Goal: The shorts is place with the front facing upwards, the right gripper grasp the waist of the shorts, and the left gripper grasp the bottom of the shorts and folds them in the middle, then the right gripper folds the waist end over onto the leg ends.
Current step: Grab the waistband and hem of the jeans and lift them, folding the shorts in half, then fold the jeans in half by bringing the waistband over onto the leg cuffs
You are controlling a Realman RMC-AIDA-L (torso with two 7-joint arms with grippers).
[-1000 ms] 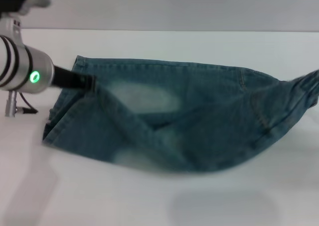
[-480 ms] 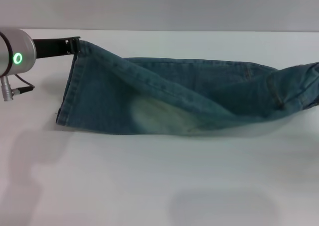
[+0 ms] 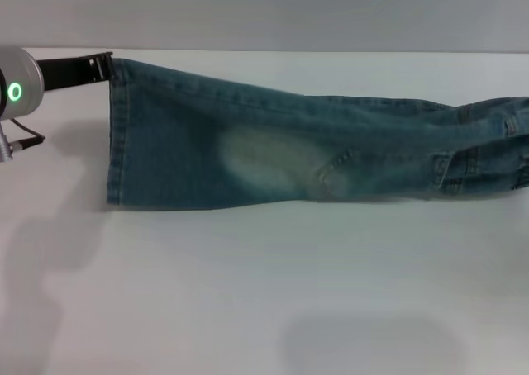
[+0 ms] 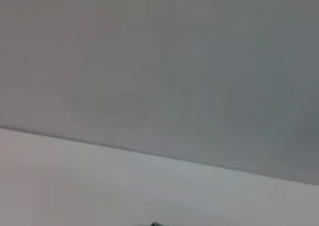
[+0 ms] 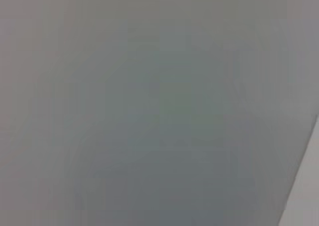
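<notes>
The blue denim shorts [image 3: 281, 156] are doubled lengthwise, one leg over the other, and stretch taut across the head view above the white table [image 3: 264, 292]. A pale faded patch shows at their middle. The bottom of the shorts [image 3: 117, 135] hangs as a straight vertical hem at the left. My left gripper [image 3: 104, 64], on the silver arm with the green light, is shut on the top corner of that hem. The waist end [image 3: 496, 148], with its pockets, runs to the right edge of that view. My right gripper is out of view.
The white table spreads wide in front of the shorts, with their shadow on it. A grey wall [image 4: 159, 61] stands behind the table. The right wrist view holds grey wall [image 5: 149, 106] and a corner of the white table.
My left gripper has risen and pulled back to the left with the hem corner. The crumpled shorts have turned over into a taut doubled band, and the waist end has come down a little at the right.
</notes>
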